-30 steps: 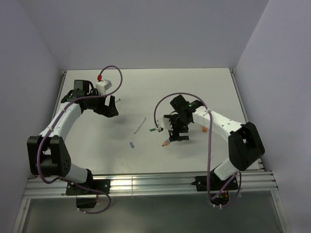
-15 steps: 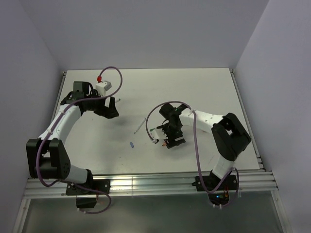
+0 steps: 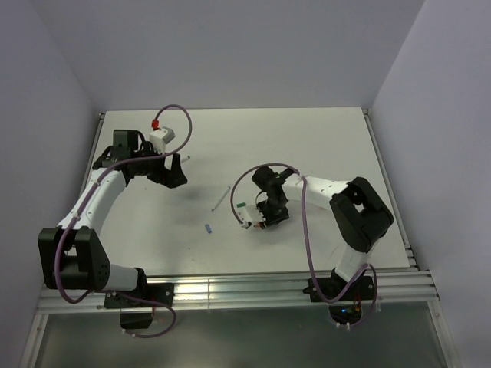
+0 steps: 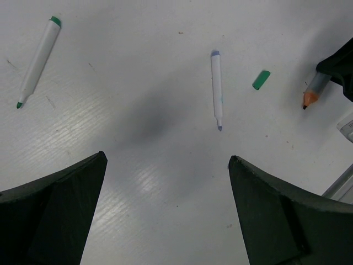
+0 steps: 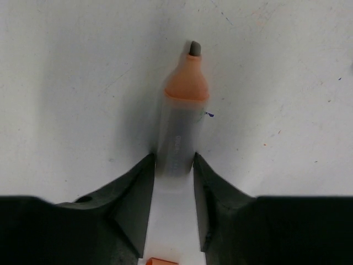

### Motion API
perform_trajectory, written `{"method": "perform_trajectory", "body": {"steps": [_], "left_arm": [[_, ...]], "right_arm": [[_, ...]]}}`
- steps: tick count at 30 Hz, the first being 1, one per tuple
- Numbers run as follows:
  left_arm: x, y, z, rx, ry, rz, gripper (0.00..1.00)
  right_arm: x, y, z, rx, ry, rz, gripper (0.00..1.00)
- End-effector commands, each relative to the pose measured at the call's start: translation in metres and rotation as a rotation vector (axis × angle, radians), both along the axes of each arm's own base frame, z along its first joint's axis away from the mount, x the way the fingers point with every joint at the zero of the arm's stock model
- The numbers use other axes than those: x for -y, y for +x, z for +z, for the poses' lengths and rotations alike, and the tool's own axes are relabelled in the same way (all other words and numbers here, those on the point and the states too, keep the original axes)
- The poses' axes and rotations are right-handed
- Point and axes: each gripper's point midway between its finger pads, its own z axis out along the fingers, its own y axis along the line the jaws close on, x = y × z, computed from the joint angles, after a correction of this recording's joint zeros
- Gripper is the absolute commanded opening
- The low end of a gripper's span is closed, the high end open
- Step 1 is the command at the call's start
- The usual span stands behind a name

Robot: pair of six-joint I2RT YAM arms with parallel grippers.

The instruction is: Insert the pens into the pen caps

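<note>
My right gripper (image 5: 174, 163) is shut on the thick greyish pen (image 5: 179, 130), whose orange end (image 5: 187, 83) points away from it and lies on the table. From above, this gripper (image 3: 265, 220) sits low at the table's centre. A dark green pen cap (image 3: 242, 205) lies just left of it, and a blue pen cap (image 3: 208, 228) lies further left. A thin whitish pen (image 3: 221, 198) lies between the arms. My left gripper (image 4: 166, 160) is open above bare table, facing a blue-tipped pen (image 4: 217, 88), a green-ended pen (image 4: 37, 62) and the green cap (image 4: 261, 79).
The white table (image 3: 322, 146) is closed in by lilac walls at the back and both sides. An aluminium rail (image 3: 230, 287) runs along its near edge. Purple cables (image 3: 178, 115) loop over both arms.
My right gripper has moved left and down over the orange-ended pen, and its jaws have closed on the barrel. The left arm has barely moved.
</note>
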Motion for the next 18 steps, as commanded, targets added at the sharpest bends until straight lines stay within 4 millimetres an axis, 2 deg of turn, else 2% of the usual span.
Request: {"method": "perform_trajectory", "body": {"steps": [1,3,4,6,7,8,9,10,11,13,14,15,16,17,18], "left_arm": [[0.005,-0.002,0.017,0.058,-0.027,-0.01,0.99],[0.007,-0.002,0.02,0.058,-0.045,-0.007,1.0],[0.009,-0.004,0.023,0.061,-0.06,-0.01,1.0],[0.012,-0.004,0.036,0.069,-0.125,-0.007,0.99],[0.012,-0.002,0.042,0.073,-0.151,0.0,0.99],[0.009,0.005,0.051,0.1,-0.177,0.023,0.99],[0.013,0.005,0.059,0.079,-0.231,0.046,0.99],[0.007,0.011,0.07,0.08,-0.275,0.093,0.99],[0.004,0.018,0.084,0.094,-0.334,0.132,0.98],[0.005,0.019,0.108,0.149,-0.404,0.133,0.93],[0.005,0.019,0.115,0.178,-0.426,0.138,0.91],[0.008,0.018,0.145,0.285,-0.48,0.119,0.86],[0.014,0.011,0.137,0.263,-0.519,0.095,0.83],[0.018,0.011,0.143,0.251,-0.565,0.099,0.8],[0.019,0.016,0.146,0.267,-0.587,0.096,0.76]], "right_arm": [[-0.002,-0.005,-0.011,-0.002,0.026,-0.018,0.34],[-0.004,-0.008,-0.007,-0.012,0.044,-0.064,0.25],[-0.006,-0.007,-0.004,-0.013,0.057,-0.085,0.17],[-0.015,-0.002,0.013,-0.005,0.117,-0.181,0.09],[-0.02,0.0,0.021,-0.002,0.144,-0.218,0.01],[-0.03,0.005,0.04,-0.002,0.208,-0.292,0.0],[-0.036,0.01,0.053,-0.001,0.251,-0.336,0.0],[-0.042,0.013,0.07,0.002,0.303,-0.376,0.0],[-0.056,0.016,0.092,-0.032,0.383,-0.455,0.0],[-0.069,0.028,0.126,-0.045,0.499,-0.558,0.0],[-0.078,0.038,0.148,-0.045,0.564,-0.6,0.0],[-0.088,0.044,0.165,-0.085,0.634,-0.707,0.0],[-0.092,0.05,0.178,-0.094,0.679,-0.758,0.0],[-0.1,0.053,0.197,-0.145,0.737,-0.861,0.0],[-0.108,0.062,0.212,-0.147,0.811,-0.892,0.0]]}}
